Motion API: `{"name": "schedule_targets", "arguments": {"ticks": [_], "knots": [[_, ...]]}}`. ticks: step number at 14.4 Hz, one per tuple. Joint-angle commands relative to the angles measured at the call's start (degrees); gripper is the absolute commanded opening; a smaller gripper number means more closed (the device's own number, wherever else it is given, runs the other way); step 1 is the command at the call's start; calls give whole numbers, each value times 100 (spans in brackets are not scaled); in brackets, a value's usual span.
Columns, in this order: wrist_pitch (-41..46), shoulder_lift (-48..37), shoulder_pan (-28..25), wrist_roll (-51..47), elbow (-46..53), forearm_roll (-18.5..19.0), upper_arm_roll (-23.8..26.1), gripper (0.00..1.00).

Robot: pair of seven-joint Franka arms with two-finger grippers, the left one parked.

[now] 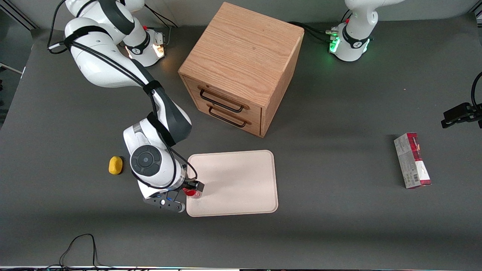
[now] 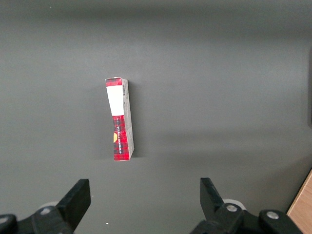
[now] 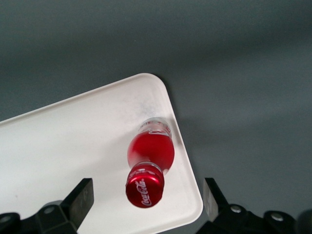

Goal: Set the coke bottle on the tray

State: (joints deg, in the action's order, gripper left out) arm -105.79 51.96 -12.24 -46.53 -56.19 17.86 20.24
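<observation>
Now, line by line:

Bottle: the bottle [image 3: 150, 163] stands upright on the tray [image 3: 73, 146], close to one rounded corner and just inside the rim; red cap with white lettering faces the wrist camera, clear base touches the tray surface.

Bottle in front view: a small patch of red [image 1: 192, 192] shows at lower centre-left of the frame, on the tray's edge toward the working arm's end, mostly covered by the wrist.

Gripper: the gripper [image 1: 190, 192] hangs directly above the bottle, at the tray's near corner.

Fingers: in the wrist view the two dark fingers [image 3: 80, 197] stand wide apart, one on each side of the bottle, neither touching it; the bottle sits free between them, its cap nearer one finger than the other.

Tray: the tray [image 1: 241, 180] lies flat on the grey table [image 1: 339, 226], lower centre of the front view, nearer the camera than the cabinet.

Cabinet: the cabinet [image 1: 241, 67], wooden with two dark drawer handles, stands in the upper centre of the frame, apart from the tray.

Lump: a yellow lump [image 1: 115, 165] lies on the table at left centre, beside the arm, apart from the tray.

Carton: a red-and-grey carton [image 1: 412, 160] lies toward the parked arm's end, well apart from the tray; the left wrist view shows it [image 2: 119, 119] lying flat.
</observation>
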Motion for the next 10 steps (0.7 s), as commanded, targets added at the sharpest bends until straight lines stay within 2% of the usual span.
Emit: {"name": "schedule_targets", "arguments": {"ticks": [1,3,7,10], "knots": [[41,60,-103,-155,196,157,-46,100],[85,-1,-85,-146,196,148,-37,100],[856,-483,-24,108,-74,69,-2,100],[973,-1360,292,538,-1074,-351,-11,100]]}}
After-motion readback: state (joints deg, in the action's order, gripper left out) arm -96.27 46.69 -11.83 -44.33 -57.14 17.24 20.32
